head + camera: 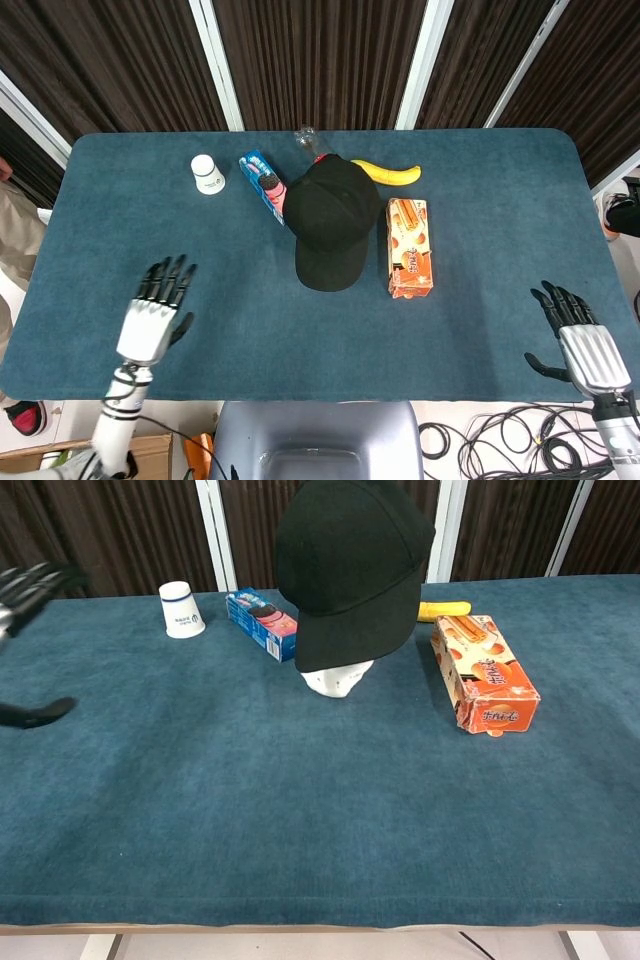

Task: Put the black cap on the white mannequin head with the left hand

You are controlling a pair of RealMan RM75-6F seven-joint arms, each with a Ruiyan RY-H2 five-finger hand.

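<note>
The black cap [327, 222] [350, 570] sits on the white mannequin head [338, 679], covering all but its base, with the brim pointing toward me. My left hand [156, 313] hovers open near the table's front left, far from the cap; only its fingertips [28, 582] show at the chest view's left edge. My right hand [579, 340] is open over the table's front right corner, holding nothing.
A white paper cup [207, 174] and a blue cookie packet [262, 181] lie at the back left. A banana [386, 173] lies behind an orange snack box [409, 246] right of the head. A small clear object [306, 136] stands at the table's [480, 200] far edge.
</note>
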